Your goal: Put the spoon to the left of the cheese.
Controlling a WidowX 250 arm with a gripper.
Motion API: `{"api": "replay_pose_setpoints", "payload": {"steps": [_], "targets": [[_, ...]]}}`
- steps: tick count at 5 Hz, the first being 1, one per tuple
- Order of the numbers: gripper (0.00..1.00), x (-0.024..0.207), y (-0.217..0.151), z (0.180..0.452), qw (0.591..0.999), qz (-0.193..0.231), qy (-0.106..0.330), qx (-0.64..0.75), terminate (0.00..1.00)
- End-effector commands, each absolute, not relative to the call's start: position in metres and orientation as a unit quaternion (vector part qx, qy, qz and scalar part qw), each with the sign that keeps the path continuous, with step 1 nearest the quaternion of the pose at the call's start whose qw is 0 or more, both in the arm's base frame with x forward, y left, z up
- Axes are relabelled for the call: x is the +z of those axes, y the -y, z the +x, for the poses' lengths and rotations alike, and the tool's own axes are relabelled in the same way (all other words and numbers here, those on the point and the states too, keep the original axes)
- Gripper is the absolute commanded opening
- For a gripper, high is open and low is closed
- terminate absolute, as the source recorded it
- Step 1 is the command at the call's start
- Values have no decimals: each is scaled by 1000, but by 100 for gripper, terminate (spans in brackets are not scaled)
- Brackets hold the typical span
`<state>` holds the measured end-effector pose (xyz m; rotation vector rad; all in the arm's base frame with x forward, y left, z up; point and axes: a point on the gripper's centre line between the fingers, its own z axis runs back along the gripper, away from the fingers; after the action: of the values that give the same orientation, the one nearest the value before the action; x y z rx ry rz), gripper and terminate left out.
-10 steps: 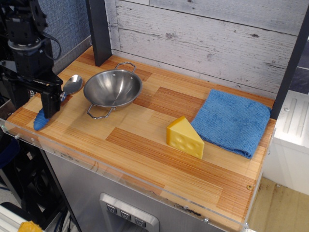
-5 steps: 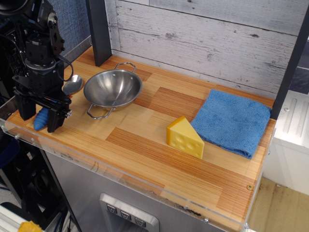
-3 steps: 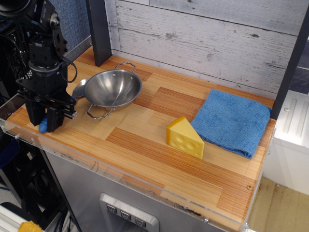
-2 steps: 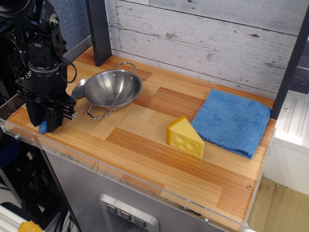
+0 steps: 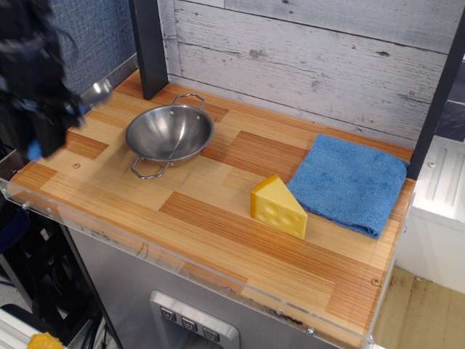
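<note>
Things on the desk (image 5: pixel 218 211) count out as one steel bowl (image 5: pixel 170 134), one cheese (image 5: pixel 278 207) and one blue cloth (image 5: pixel 350 182). One spoon (image 5: pixel 87 98) is up off the wood with me at the far left, blurred; its shiny metal bowl pokes out toward the dark post (image 5: pixel 149 45), and a bit of blue shows lower down by my gripper (image 5: pixel 40 131). My jaws are smeared, but they are clamped on the spoon. The cheese stands near the middle, just beside the cloth's near left corner. Between the cheese and the steel bowl lies a broad bare stretch of wood. A clear lip runs along the desk's front edge, and the plank wall closes the back.
</note>
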<state>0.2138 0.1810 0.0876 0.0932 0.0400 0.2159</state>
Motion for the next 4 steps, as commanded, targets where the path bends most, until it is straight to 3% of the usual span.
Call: {"api": "replay_pose_setpoints", "payload": {"steps": [1,3,4], "targets": [[0,131,-136,213,999,14,32,17,0],[0,120,-53,215,995,-1,66,-78,0],[0,104,-26,222,997,33,52,-50,0]]}}
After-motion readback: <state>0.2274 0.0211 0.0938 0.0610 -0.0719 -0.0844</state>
